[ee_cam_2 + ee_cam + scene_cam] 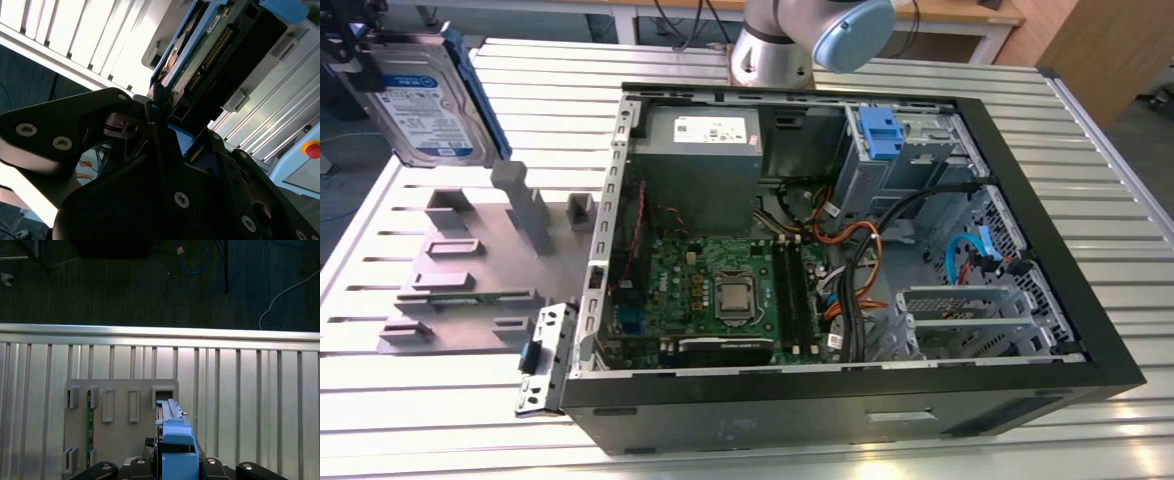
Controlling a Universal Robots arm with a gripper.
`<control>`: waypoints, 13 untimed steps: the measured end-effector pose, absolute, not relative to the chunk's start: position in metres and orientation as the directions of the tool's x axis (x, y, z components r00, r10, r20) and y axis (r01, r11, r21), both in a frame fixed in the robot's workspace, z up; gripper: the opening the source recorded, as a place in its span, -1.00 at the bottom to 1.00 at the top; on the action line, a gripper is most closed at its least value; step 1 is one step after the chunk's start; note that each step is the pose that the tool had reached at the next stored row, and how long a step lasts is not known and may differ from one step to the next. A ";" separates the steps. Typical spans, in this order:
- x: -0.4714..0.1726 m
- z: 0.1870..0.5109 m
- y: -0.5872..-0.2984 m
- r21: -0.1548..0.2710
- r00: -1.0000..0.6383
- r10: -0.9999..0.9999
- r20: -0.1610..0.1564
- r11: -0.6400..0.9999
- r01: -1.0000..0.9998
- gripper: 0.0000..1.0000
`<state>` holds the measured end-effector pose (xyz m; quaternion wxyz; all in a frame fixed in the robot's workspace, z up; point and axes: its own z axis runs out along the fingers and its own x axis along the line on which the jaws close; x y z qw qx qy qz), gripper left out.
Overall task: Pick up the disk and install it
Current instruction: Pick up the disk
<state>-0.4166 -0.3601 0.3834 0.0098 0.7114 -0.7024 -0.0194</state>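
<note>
The claw (160, 107) is pinching the disk (430, 100) by one end, and the drive is sticking out from its fingers, up in the air over the grey holder (120, 440). The first wrist view is looking along the disk's blue carrier edge onto that holder. The exterior view is showing the label and the open computer case (854, 260) well off to the claw's side.

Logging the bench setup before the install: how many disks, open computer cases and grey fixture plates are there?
Disks: 1, the disk, clamped in the gripper above the table
Open computer cases: 1, the open computer case
Fixture plates: 1, the grey fixture plate
Total: 3
</note>
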 end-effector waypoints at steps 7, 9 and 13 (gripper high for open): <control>-0.417 0.385 -0.360 0.041 0.012 -1.000 -0.013 -0.013 -0.999 -0.27; -0.417 0.385 -0.360 0.041 0.012 -1.000 -0.013 -0.013 -0.999 -0.27; -0.417 0.386 -0.360 0.041 0.012 -1.000 -0.013 -0.013 -0.999 -0.27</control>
